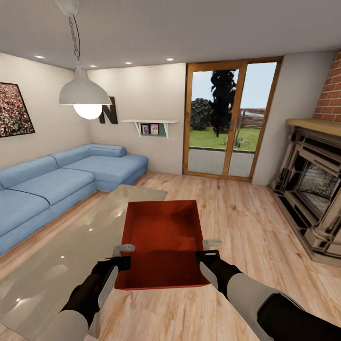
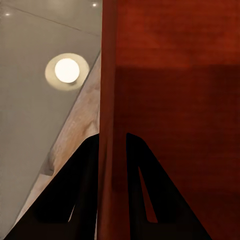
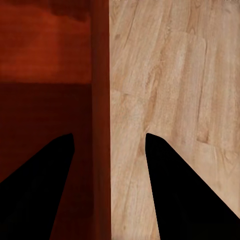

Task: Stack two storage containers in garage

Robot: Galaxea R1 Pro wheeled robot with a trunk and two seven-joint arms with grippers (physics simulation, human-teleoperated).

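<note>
Slip is our worry: left tool (image 1: 124, 255) pinches the bin (image 1: 163, 244) wall, right tool (image 1: 211, 250) straddles its wall with jaws apart, bin above the table (image 1: 57, 265) edge.

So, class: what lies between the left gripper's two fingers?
The storage container's side wall lies between the left gripper's fingers, as the left wrist view shows.
</note>
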